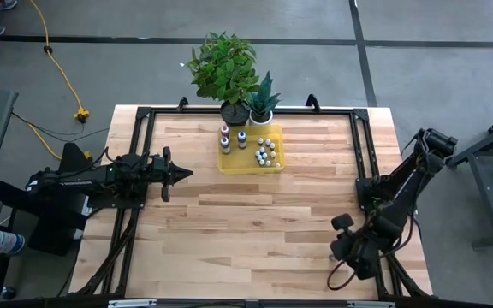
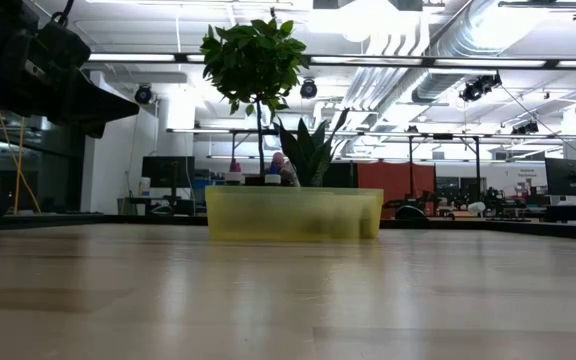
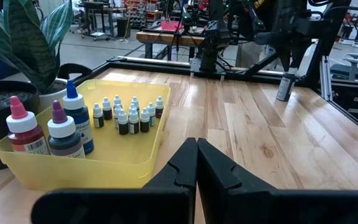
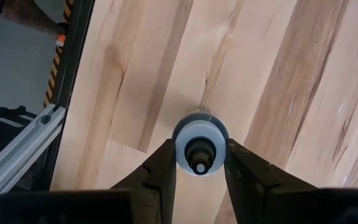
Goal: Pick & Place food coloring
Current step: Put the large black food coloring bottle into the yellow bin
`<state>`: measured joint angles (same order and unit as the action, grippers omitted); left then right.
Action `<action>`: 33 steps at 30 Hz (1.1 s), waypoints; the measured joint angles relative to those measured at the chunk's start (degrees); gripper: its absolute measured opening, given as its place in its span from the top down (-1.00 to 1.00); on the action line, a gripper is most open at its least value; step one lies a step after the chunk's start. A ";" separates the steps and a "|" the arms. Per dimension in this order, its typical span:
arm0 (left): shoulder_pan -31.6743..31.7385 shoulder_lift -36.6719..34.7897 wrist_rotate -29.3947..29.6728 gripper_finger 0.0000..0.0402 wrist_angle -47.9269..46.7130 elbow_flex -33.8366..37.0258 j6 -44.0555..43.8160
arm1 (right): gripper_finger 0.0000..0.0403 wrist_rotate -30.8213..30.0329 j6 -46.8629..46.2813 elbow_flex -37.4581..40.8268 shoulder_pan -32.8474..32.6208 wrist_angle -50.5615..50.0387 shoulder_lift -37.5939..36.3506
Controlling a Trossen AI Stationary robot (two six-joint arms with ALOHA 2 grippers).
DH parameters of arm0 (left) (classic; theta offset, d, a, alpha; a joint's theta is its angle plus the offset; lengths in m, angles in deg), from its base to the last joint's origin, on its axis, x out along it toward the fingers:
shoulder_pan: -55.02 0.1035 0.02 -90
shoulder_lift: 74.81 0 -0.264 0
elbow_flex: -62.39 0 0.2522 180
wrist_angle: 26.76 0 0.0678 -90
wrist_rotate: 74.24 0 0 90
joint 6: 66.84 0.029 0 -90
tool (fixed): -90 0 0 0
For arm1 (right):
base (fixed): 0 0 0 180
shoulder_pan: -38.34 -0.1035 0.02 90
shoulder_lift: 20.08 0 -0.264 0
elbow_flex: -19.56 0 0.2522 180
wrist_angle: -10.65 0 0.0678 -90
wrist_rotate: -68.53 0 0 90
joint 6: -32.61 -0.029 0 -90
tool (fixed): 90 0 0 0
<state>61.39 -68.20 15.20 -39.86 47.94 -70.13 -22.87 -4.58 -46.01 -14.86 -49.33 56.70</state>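
Observation:
A flat yellow tray sits at the far middle of the table, in front of two potted plants. Several tiny food coloring bottles stand in it, along with three larger ones. At the near right corner, my right gripper is shut on one more food coloring bottle. This bottle has a whitish cap and a dark body, and it also shows far off in the left wrist view. My left gripper is shut and level over the table's left side, holding nothing. My right gripper pinches the bottle between its two fingers, on opposite sides of the whitish cap. The fingers come from above, pointing steeply down. The bottle stands upright with its tip toward the wrist. I cannot tell whether its base touches the table.
A black metal frame runs along the table's edges, and one rail lies close beside my right gripper. Bare wood spreads between the tray and the near edge. The low view shows the tray's wall with the plants behind it.

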 joint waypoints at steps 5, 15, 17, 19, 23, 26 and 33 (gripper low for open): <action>-0.01 -0.01 0.00 1.00 -0.01 0.00 0.00 | 0.48 0.32 0.11 0.00 0.84 -0.67 -0.33; 0.00 0.01 -0.02 1.00 0.01 0.00 0.00 | 0.48 -7.05 1.70 -6.20 7.46 -9.97 -3.34; -0.02 0.01 0.00 1.00 0.00 0.00 0.00 | 0.48 -8.02 3.42 -8.32 9.56 -11.59 -3.34; -0.01 0.00 -0.01 1.00 -0.01 0.00 0.01 | 0.48 -9.37 5.63 -10.49 11.71 -12.63 -3.34; -0.01 0.01 0.00 1.00 0.00 0.00 0.01 | 0.48 -10.27 10.42 -15.07 17.11 -13.31 -3.34; 0.00 0.01 0.00 1.00 0.00 0.00 0.00 | 0.48 -10.48 14.00 -18.88 21.77 -13.29 -3.34; 0.00 0.01 0.00 1.00 0.01 0.00 0.00 | 0.48 -9.99 23.43 -28.24 33.97 -13.07 -2.38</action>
<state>61.38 -68.18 15.20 -39.85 47.94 -70.13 -32.87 18.85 -74.25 19.11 -62.40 54.31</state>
